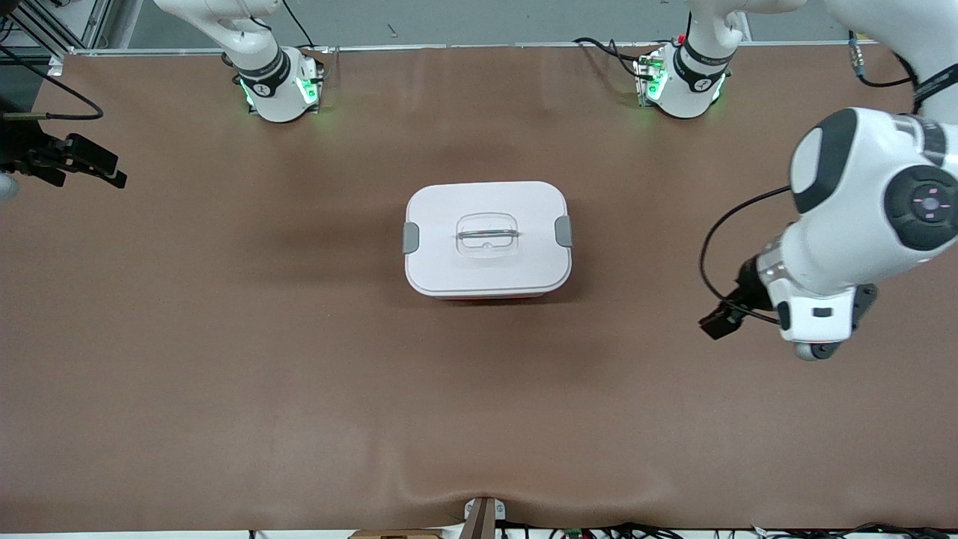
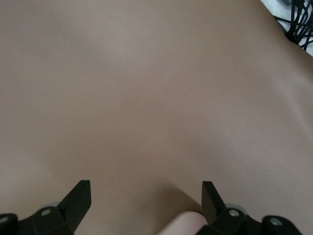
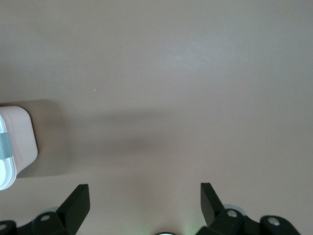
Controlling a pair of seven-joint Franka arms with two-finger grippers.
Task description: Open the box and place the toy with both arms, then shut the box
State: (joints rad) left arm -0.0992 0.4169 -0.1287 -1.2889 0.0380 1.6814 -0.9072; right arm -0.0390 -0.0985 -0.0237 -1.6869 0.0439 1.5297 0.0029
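- in your front view the box (image 1: 488, 239) sits in the middle of the frame, flat on the brown table (image 1: 224, 359).
- its white lid (image 1: 486, 258) is on. you can see a grey clip (image 1: 411, 237) on the end toward the right arm and another grey clip (image 1: 563, 231) on the end toward the left arm.
- the handle (image 1: 486, 235) lies in a dip in the middle of the lid.
- a thin strip of pink shows under the lid on the side nearest the front camera.
- you cannot see the toy in any view.
- the left gripper (image 2: 146, 198) is near the right edge of your front view, a bit below the middle, over bare table toward the left arm's end, well apart from the box.
- in the left wrist view its two black fingers (image 2: 78, 198) stand wide apart at the bottom of the frame, with nothing between them but table and a corner of the box.
- the right gripper (image 3: 145, 200) is at the left edge of your front view, in the upper part, over the table's right-arm end, also well apart from the box.
- in the right wrist view its fingers (image 3: 78, 200) stand wide apart too, holding nothing. one end of the box with a clip shows at the left edge of that frame.
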